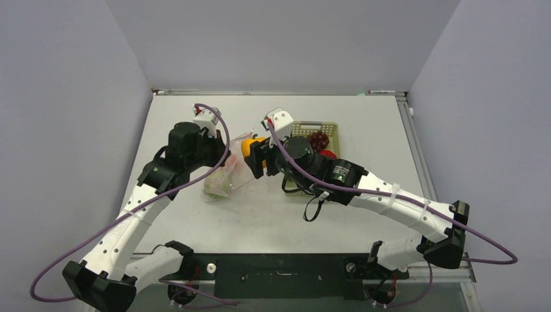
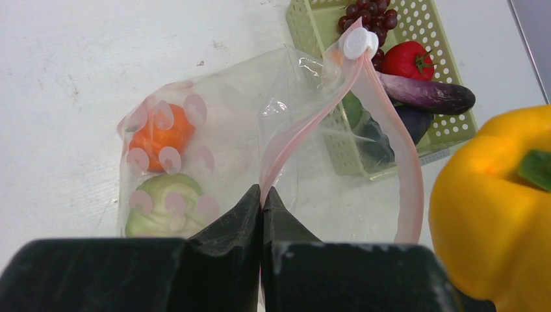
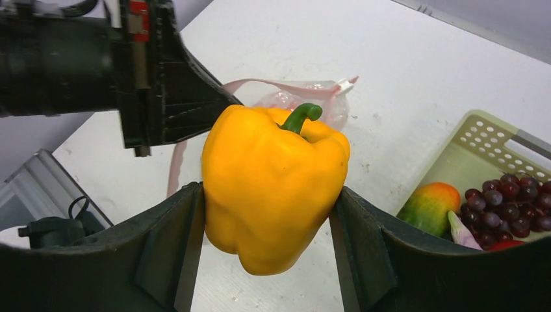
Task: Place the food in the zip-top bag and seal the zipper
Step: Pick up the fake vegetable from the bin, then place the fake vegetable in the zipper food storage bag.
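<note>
The clear zip-top bag [image 2: 227, 130] lies on the table with an orange piece [image 2: 159, 133] and a pale green piece [image 2: 159, 208] inside. My left gripper [image 2: 262, 190] is shut on the pink zipper strip [image 2: 289, 140] and holds the bag's mouth up; its white slider [image 2: 359, 44] sits at the far end. My right gripper [image 3: 268, 188] is shut on a yellow bell pepper [image 3: 273, 182] and holds it in the air beside the bag's mouth. The pepper also shows in the top view [image 1: 252, 145] and in the left wrist view [image 2: 494, 208].
A pale green slatted basket [image 2: 448, 123] stands right of the bag with purple grapes [image 2: 370, 16], a red tomato [image 2: 406, 60], an eggplant [image 2: 425, 93] and a mango [image 3: 429, 205]. The table's back edge [image 1: 279, 93] runs behind.
</note>
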Controlling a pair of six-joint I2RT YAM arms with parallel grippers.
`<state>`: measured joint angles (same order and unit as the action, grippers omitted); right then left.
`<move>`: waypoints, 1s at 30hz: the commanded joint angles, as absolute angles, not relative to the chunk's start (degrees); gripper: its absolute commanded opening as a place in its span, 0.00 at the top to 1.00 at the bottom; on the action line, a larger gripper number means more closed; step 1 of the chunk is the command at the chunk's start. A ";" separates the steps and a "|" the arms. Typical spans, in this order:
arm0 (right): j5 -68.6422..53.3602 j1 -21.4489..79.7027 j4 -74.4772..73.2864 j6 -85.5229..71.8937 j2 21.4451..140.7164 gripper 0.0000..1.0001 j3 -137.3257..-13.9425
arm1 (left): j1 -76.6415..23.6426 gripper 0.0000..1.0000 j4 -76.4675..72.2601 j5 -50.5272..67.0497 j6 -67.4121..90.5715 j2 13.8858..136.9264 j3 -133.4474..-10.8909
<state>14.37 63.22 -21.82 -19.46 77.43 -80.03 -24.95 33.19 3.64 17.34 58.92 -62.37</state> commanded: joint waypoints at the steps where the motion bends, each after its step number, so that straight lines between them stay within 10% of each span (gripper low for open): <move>1: 17.62 65.49 -19.08 -16.29 78.34 0.80 -83.58 | -24.61 1.00 30.74 3.52 17.40 57.58 -62.41; 16: 20.15 66.10 -18.03 -16.47 86.22 0.73 -83.67 | -24.52 1.00 30.59 3.56 17.49 57.12 -62.32; 30: 19.64 65.79 -18.35 -18.15 91.30 0.06 -83.41 | -24.52 1.00 30.61 3.52 17.49 57.04 -62.39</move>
<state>18.79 65.82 -20.18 -17.56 91.05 -82.35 -24.93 33.19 3.66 17.34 58.17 -62.37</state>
